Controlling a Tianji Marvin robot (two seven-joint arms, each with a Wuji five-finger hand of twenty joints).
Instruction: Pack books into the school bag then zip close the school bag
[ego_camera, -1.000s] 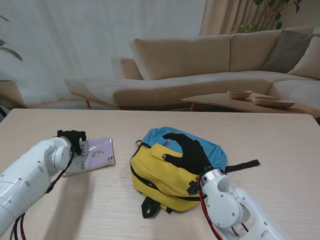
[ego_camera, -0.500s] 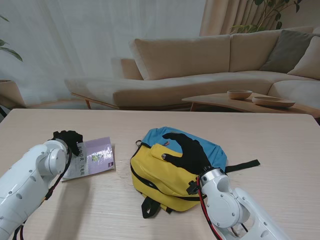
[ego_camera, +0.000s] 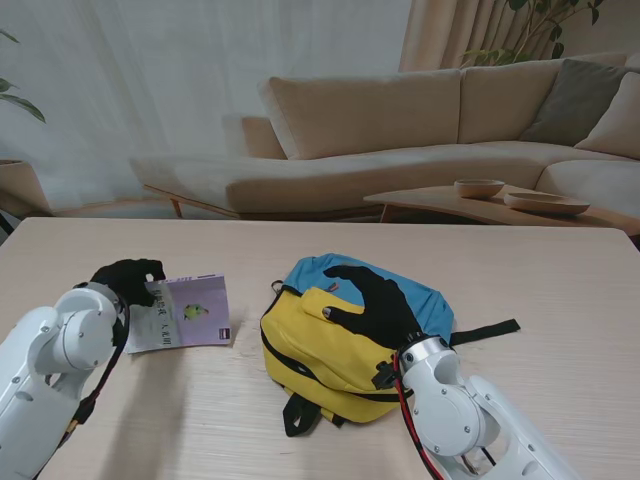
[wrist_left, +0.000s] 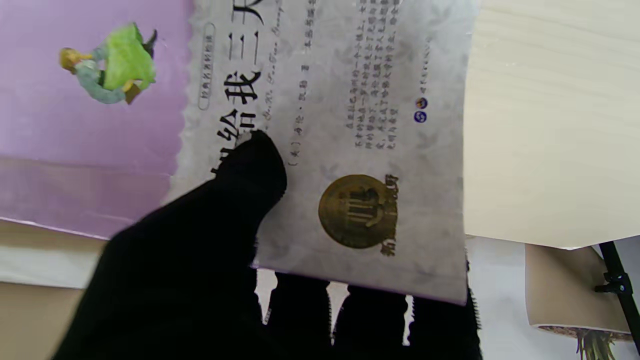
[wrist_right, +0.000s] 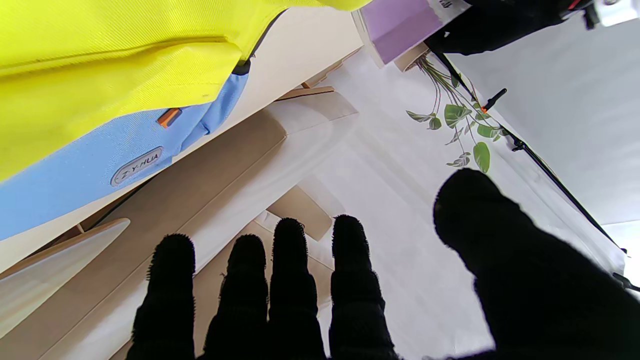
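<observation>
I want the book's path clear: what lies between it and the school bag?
Only bare table separates book from school bag, seen from the stand.

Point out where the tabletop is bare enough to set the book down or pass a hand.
Bare table runs along the far edge beyond the school bag, and to the right past its black strap. A narrow strip lies between the book and bag. It is crowded at the left, where the left hand grips the book, and over the bag, where the right hand hovers.
</observation>
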